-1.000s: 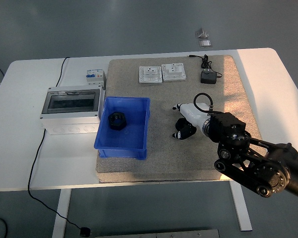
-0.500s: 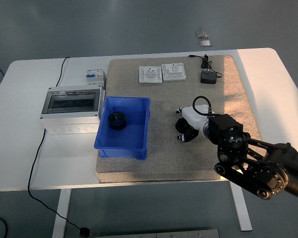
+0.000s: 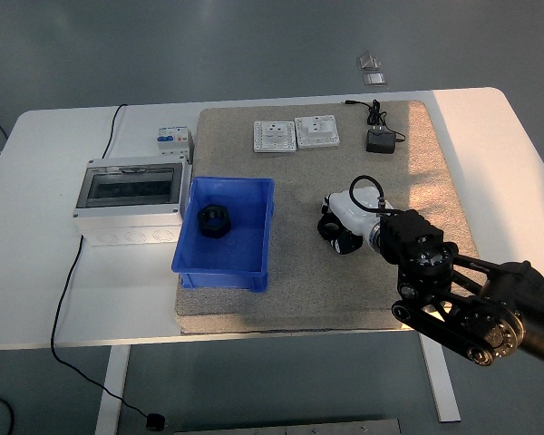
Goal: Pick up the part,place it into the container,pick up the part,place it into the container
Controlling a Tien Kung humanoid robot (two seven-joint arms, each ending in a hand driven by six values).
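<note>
A blue container (image 3: pixel 254 237) stands on the left part of the grey mat (image 3: pixel 299 281), with one black part (image 3: pixel 216 220) lying inside it. A second black part (image 3: pixel 337 234) sits on the mat to the right of the container. My right hand (image 3: pixel 343 223), white at the end of the black arm reaching in from the lower right, is over this part. Its fingers (image 3: pixel 346 241) are curled around it. The part is still low on the mat, and the hand partly hides it. The left arm does not show.
A grey junction box (image 3: pixel 131 195) with a clear lid stands left of the container, with a circuit breaker (image 3: pixel 174 140) behind it. Two white wall sockets (image 3: pixel 274 136) (image 3: pixel 317 131) and a black power adapter (image 3: pixel 379 141) lie at the mat's far side.
My right hand has come down and curled its fingers around the black part on the mat. The part shifted slightly. The container and the part inside it have not moved.
</note>
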